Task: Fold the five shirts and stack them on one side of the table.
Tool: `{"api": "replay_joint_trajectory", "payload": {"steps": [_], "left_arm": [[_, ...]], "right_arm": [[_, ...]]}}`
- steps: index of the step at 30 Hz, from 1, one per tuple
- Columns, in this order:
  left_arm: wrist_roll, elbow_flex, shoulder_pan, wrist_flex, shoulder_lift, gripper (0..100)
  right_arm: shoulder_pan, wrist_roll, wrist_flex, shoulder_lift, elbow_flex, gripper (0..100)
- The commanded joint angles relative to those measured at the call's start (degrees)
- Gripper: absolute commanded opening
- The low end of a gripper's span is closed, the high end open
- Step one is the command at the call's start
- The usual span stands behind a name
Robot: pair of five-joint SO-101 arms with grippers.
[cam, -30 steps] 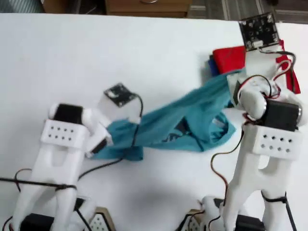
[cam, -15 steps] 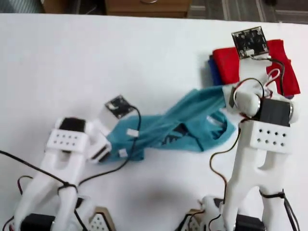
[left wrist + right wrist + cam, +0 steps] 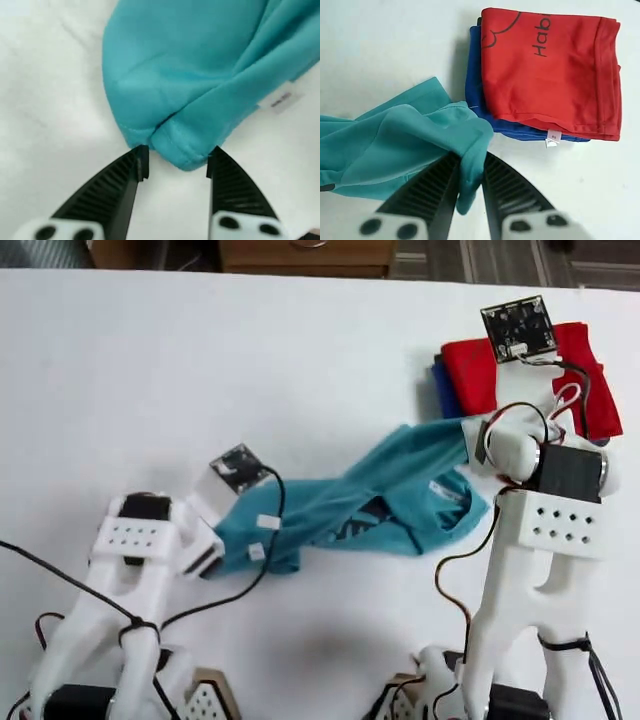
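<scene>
A teal shirt [image 3: 380, 495] lies twisted across the white table between both arms. My left gripper [image 3: 177, 162] is open at the shirt's left end, the teal hem [image 3: 180, 147] lying between its fingertips on the table; in the high view this gripper [image 3: 215, 545] sits at front left. My right gripper [image 3: 470, 167] is shut on a fold of the teal shirt [image 3: 395, 140] at its right end, beside the stack. A folded red shirt [image 3: 550, 70] rests on a folded blue shirt [image 3: 475, 75] at far right [image 3: 470, 370].
The bare white table [image 3: 150, 370] stretches across the far left and middle. A wooden cabinet [image 3: 305, 255] stands beyond the far edge. Black cables [image 3: 230, 585] trail from the left arm over the table's front.
The right arm has pulled back and slightly left with the shirt's end. The left arm has drawn toward the front, and the shirt has twisted narrower and settled lower.
</scene>
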Motion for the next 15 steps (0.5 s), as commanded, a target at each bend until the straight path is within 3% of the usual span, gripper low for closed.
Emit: {"api": "replay_joint_trajectory", "payload": {"steps": [1,12,15], "left_arm": [[3.16,-1.1,3.69,-0.79,-0.26,21],[3.69,-1.54,5.89,-1.58,3.78,21],[3.69,-1.63,5.8,-3.69,8.79,12]], "right_arm": [[0.13,0.44,-0.92,-1.89,-0.35,1.8],[0.22,0.44,-0.75,-1.89,-0.44,1.8],[0.22,0.44,-0.75,-1.89,-0.44,1.8]]}}
